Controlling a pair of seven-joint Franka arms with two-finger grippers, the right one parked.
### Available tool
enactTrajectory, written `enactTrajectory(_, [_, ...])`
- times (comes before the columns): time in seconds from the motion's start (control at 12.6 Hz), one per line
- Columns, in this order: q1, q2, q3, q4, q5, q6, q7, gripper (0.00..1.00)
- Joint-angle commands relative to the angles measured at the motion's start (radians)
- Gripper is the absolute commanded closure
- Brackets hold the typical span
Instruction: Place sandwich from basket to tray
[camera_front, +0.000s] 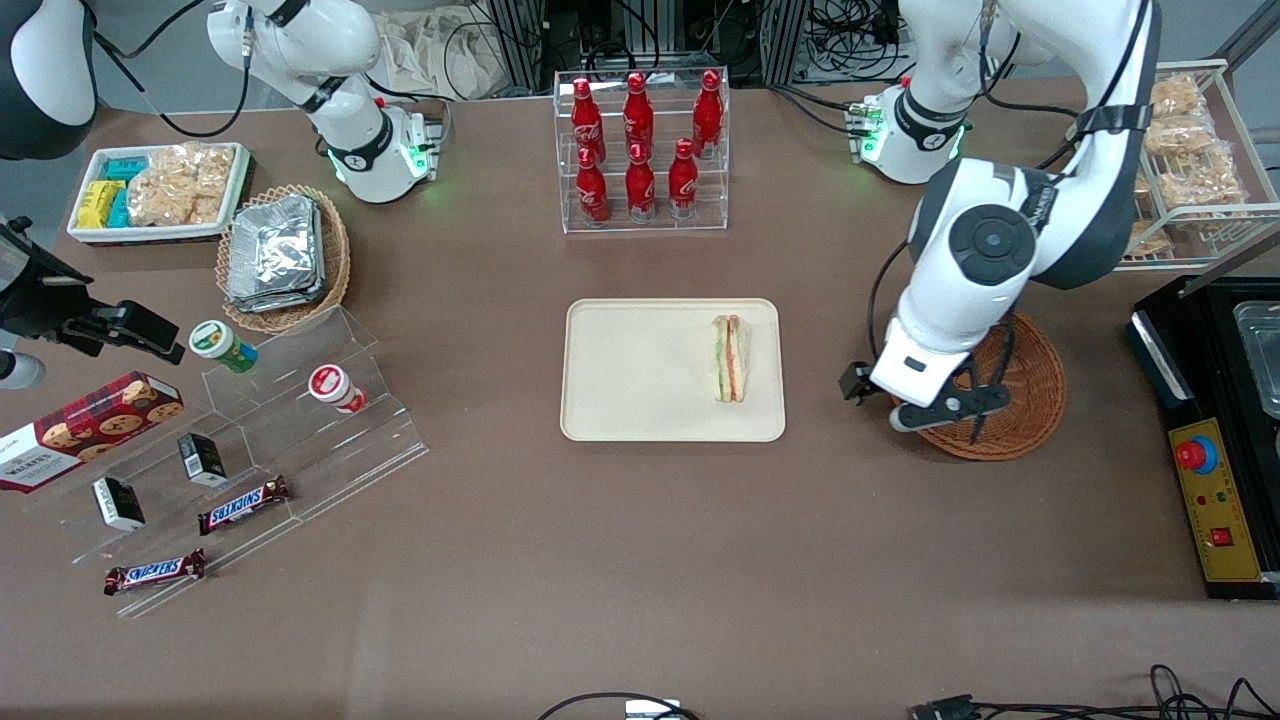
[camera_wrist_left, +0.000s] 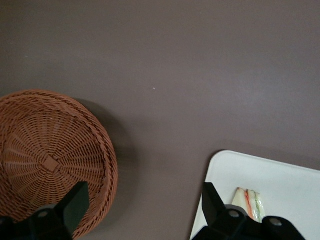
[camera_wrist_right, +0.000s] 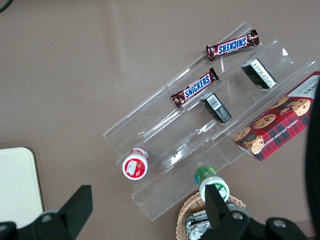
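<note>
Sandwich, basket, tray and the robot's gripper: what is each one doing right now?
Sandwich: lying on the tray, near the edge closest to the basket.
Basket: empty, sitting on the table beside the tray.
Tray: flat on the table, holding only the sandwich.
Gripper: open, holding nothing, hanging over the table between basket and tray.

Left arm bent at the elbow, forearm angled down toward the table, wrist tilted, gripper (camera_front: 880, 400) held high over the surface, pointing downward, both black fingers (camera_wrist_left: 75, 202) spread wide apart, nothing held between them
</note>
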Motion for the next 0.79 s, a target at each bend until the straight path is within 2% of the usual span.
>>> enactTrajectory(0.0, [-0.002, -0.032, 0.026, 0.0, -0.007, -0.022, 0.003, 0.0])
enactTrajectory(0.4, [0.075, -0.071, 0.019, 0.034, -0.009, -0.059, 0.012, 0.0])
enactTrajectory(0.56, [0.122, -0.071, 0.009, 0.067, -0.009, -0.111, 0.069, 0.0])
enactTrajectory(0.72, [0.214, -0.074, -0.061, 0.124, -0.017, -0.187, 0.159, 0.0])
